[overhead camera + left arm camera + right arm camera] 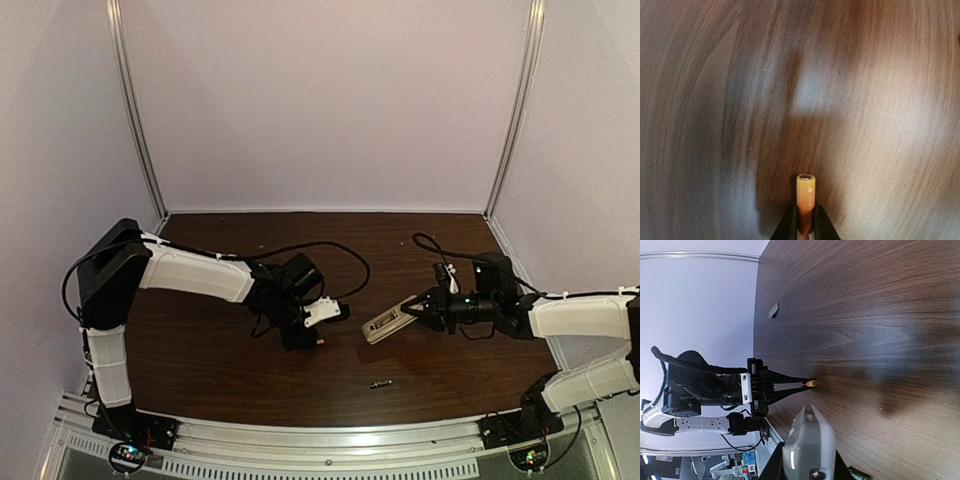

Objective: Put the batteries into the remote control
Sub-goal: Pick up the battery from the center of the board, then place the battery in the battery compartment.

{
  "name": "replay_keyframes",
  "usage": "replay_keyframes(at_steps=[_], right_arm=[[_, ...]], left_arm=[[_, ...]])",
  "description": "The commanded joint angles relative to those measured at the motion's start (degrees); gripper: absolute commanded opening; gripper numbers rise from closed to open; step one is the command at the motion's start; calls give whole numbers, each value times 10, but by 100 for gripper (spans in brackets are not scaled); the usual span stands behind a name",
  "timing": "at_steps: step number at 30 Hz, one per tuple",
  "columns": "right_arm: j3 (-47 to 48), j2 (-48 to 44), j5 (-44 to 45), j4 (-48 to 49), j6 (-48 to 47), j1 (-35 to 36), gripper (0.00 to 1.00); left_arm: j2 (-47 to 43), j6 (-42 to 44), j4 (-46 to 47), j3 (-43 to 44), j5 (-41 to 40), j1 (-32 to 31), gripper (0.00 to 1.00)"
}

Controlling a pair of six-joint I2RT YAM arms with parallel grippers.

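My left gripper (312, 340) is shut on the orange battery (322, 343), low over the dark wooden table. In the left wrist view the orange battery (805, 197) sticks out forward between the black fingers (788, 227). My right gripper (412, 310) is shut on one end of the remote control (384, 325) and holds it tilted above the table, its free end toward the left gripper. In the right wrist view the remote (810, 450) points at the orange battery (811, 383), a short gap apart. The dark battery (380, 384) lies on the table near the front edge.
A small flat grey piece (773, 310) lies on the table farther back. Black cables (340, 250) loop over the table behind both wrists. The metal front rail (320, 440) and the white back walls bound the table.
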Motion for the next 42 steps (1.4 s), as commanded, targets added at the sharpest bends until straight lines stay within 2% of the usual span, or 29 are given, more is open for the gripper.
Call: replay_keyframes(at_steps=[1, 5, 9, 19, 30, 42], right_arm=[[-18, 5, 0, 45, 23, -1, 0], [-21, 12, 12, 59, 32, 3, 0], [-25, 25, 19, 81, 41, 10, 0], [-14, 79, 42, 144, 82, 59, 0], [-18, 113, 63, 207, 146, 102, 0], [-28, 153, 72, 281, 189, 127, 0]], left_arm=[[-4, -30, 8, 0, 11, 2, 8], [-14, -73, 15, -10, -3, 2, 0], [-39, -106, 24, -23, -1, 2, 0], [-168, -182, 60, -35, 13, -18, 0], [-126, -212, 62, -1, -1, -77, 0], [-89, -215, 45, 26, 7, -84, 0]])
